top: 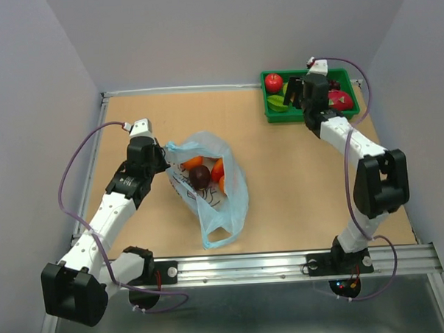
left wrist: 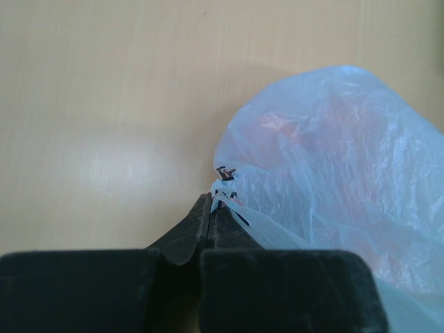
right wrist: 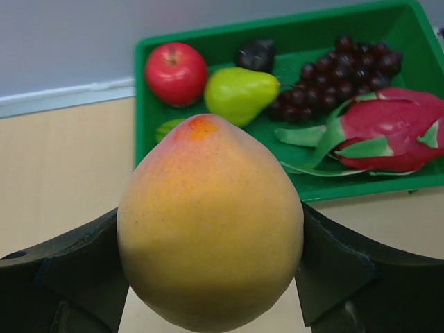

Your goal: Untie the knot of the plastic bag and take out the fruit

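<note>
1. Though looked for in every view, no knot to find: undone, it seems, with the plastic bag (top: 234, 199) gaping open in the middle of the table (top: 297, 193), nearer the left arm.
2. Step in hand, by the look of it: taking the fruit out, one piece at a time.
3. Right gripper (top: 298, 91): spread wide around a yellow-orange peach (right wrist: 210, 229), far right, at the green tray (right wrist: 291, 21). Already in there: a red apple (right wrist: 176, 73), a green pear (right wrist: 239, 94), dark grapes (right wrist: 340, 69) and a pink dragon fruit (right wrist: 395, 132).
4. Left gripper (left wrist: 210, 205): pressed tight together, pinching a thin fold of the bag's far left edge. Good for holding the mouth open, most likely.
5. Next move, only a guess: lower the peach onto a bare spot in the tray, let go, then reach for more. Calls for a soft drop, so as not to bump the pear or the grapes.
6. Left in the bag: a dark plum (top: 199, 176) and some orange fruit (top: 192, 162).
7. Long way of the bag: far to near, leaning a bit right at the near end. Mouth facing up, widest by the pinched end; what looks like a handle loop (top: 214, 239) trailing nearest the arms.
</note>
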Robot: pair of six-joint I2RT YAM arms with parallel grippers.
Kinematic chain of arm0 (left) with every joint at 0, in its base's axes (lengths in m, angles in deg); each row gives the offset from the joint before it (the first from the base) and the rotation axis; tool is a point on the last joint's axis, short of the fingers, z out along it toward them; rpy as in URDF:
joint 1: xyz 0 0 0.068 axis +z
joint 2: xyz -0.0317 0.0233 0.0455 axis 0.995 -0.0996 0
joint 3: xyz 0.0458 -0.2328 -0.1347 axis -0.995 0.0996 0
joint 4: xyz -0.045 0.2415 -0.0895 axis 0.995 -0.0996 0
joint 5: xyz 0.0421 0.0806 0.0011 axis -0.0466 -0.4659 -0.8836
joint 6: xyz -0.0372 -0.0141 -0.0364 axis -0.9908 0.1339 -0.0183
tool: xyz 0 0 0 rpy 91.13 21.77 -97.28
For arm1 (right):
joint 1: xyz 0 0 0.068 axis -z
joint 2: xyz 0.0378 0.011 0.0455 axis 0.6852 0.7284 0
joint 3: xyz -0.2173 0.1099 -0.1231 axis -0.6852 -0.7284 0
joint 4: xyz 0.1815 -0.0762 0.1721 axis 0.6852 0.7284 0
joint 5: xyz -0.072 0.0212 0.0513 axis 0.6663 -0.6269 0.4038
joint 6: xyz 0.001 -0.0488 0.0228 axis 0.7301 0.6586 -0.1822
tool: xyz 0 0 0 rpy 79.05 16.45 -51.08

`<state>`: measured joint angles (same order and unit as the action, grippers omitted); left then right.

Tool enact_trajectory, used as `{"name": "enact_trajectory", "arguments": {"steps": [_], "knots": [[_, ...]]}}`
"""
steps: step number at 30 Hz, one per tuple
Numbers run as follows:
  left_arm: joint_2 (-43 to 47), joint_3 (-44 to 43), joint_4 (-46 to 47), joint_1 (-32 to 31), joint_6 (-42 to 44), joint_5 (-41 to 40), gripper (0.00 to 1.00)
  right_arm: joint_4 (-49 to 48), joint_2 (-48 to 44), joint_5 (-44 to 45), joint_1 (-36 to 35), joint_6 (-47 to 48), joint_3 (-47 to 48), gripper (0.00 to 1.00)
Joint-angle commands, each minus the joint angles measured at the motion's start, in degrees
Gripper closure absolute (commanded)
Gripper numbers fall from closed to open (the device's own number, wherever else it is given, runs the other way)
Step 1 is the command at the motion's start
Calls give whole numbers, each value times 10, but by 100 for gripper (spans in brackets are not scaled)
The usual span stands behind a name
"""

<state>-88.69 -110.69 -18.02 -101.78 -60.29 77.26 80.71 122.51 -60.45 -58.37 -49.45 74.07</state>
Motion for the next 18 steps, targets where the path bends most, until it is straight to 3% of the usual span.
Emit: {"name": "enact_trajectory", "arguments": {"steps": [1, 4, 10, 13, 14, 18], "knots": [[1, 0, 16, 3, 11, 4, 100, -21, 88, -11, 55, -55, 88, 81], [-1, -1, 16, 5, 13, 7, 100, -20, 164, -20, 82, -66, 144, 80], [-1, 0, 17, 12, 14, 13, 100, -16, 263, -31, 96, -45, 236, 50], [-3, 0, 18, 17, 17, 22, 100, -4, 285, -26, 95, -41, 265, 9], [-5, 0, 18, 19, 17, 24, 99, 1, 286, -22, 96, -42, 268, 0], [-2, 0, 21, 22, 17, 33, 97, 7, 265, -36, 96, -45, 254, 0]]}}
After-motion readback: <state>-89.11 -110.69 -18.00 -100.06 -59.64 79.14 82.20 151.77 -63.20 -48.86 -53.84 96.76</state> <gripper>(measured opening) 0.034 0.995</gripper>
